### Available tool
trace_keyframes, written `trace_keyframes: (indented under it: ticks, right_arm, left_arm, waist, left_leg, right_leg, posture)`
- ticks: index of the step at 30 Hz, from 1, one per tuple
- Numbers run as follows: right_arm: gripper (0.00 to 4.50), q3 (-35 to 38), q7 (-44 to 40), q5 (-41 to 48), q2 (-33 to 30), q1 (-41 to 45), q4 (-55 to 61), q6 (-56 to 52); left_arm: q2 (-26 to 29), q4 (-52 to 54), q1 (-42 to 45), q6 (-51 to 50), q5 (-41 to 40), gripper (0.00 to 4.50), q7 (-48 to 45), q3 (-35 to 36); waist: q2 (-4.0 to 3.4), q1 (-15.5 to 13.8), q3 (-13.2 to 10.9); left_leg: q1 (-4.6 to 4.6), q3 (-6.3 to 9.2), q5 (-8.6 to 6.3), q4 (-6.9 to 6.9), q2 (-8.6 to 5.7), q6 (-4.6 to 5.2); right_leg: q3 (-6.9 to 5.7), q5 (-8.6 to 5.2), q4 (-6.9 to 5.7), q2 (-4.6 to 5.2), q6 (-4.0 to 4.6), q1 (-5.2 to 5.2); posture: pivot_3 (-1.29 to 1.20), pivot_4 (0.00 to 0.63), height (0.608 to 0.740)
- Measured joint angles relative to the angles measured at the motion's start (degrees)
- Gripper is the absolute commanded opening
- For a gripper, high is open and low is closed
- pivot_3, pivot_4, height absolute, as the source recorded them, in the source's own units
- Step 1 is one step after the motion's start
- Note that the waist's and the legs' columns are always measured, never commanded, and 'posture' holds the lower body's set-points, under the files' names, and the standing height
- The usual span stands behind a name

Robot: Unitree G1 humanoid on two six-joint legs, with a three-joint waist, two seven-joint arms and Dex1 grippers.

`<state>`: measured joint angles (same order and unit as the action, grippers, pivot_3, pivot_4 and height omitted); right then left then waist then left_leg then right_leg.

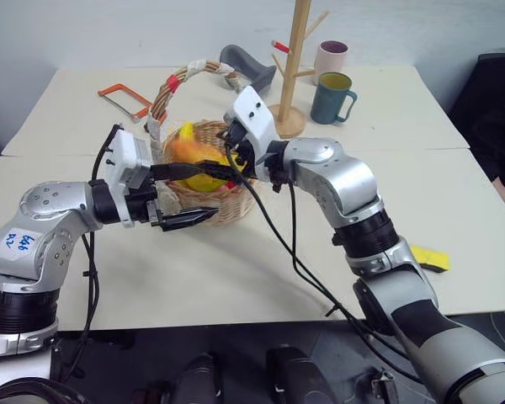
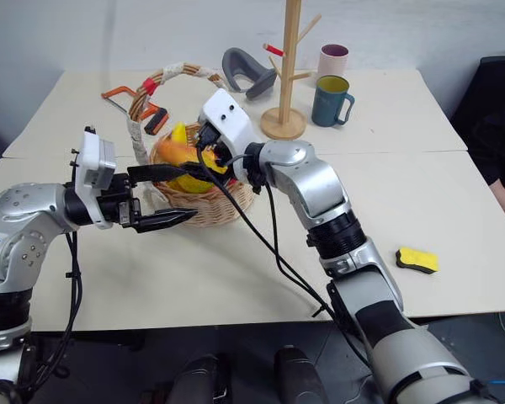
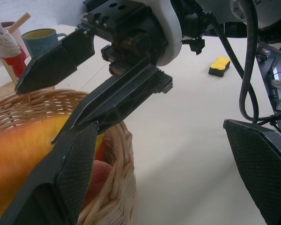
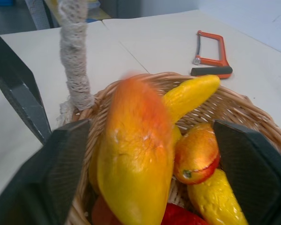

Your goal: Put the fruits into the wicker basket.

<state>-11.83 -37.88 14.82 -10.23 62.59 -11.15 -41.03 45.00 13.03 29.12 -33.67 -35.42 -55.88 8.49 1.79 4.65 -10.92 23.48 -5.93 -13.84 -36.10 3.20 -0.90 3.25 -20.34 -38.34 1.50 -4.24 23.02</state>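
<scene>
The wicker basket (image 1: 227,206) stands mid-table, its cloth-wrapped handle (image 1: 189,74) arching above. Inside lie a yellow banana (image 4: 189,93), a small red-orange fruit (image 4: 196,154) and a bumpy yellow fruit (image 4: 215,199). An orange-red mango (image 4: 136,145) sits on top of them, blurred, with a gap to each pad of my right gripper (image 4: 152,126). That gripper hangs open just above the basket. My left gripper (image 1: 225,194) is open at the basket's near side, one finger reaching over the rim above the fruit and the other outside the wall.
A yellow-and-black sponge (image 1: 429,257) lies at the right, near the table's front edge. Behind the basket are an orange hacksaw (image 1: 126,101), a grey curved object (image 1: 248,67), a wooden mug tree (image 1: 295,67), a teal mug (image 1: 330,98) and a pink cup (image 1: 330,59).
</scene>
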Motion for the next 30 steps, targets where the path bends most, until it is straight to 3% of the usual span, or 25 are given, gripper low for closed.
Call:
trace_keyframes:
  ticks: [5,8,20,23,30]
  right_arm:
    - [4.30,7.05,2.51,0.96,-4.90,0.52,0.21,-4.04]
    - [4.30,8.11,4.34,0.29,-4.76,0.75,-2.12,-3.59]
    - [4.30,9.97,8.29,-4.64,5.60,19.10,-41.70,18.59]
    - [3.72,10.40,8.96,-5.64,6.74,21.16,-49.17,23.48]
    - [1.27,11.44,8.98,-7.15,7.29,21.83,-57.19,29.70]
  left_arm:
    - [0.80,0.05,-0.19,0.00,-0.02,4.50,0.36,1.12]
    - [0.82,0.07,0.07,0.00,-0.14,4.50,0.67,1.50]
    - [0.38,0.04,3.35,-0.09,-0.39,4.50,0.05,-0.41]
    - [0.36,0.05,3.59,-0.09,-0.40,4.50,0.06,-0.50]
    - [0.38,1.02,3.30,-0.37,-0.56,4.50,0.47,-0.31]
  waist:
    - [0.00,0.03,0.00]
    - [0.00,0.59,0.00]
    - [0.01,1.87,0.00]
    - [0.01,1.86,-0.01]
    - [0.01,1.94,-0.01]
  left_leg:
    - [0.00,0.01,-0.04,0.05,-0.02,0.04]
    - [-0.07,-0.17,-0.04,0.09,0.06,0.03]
    - [0.03,-0.45,0.16,0.14,0.13,-0.31]
    - [0.06,-0.46,0.16,0.13,0.11,-0.29]
    - [0.06,-0.45,0.17,0.12,0.13,-0.32]
  right_leg:
    - [-0.01,0.00,0.07,0.01,0.00,0.01]
    - [0.02,0.00,0.03,-0.05,0.00,0.08]
    - [0.17,-0.01,-0.25,-0.09,0.01,0.51]
    - [0.17,0.00,-0.25,-0.07,0.01,0.51]
    - [0.17,-0.01,-0.31,-0.08,0.01,0.54]
  posture:
    - [0.00,0.150,0.740]
    - [0.00,0.150,0.740]
    - [0.00,0.150,0.740]
    - [0.00,0.150,0.740]
    - [0.00,0.150,0.740]
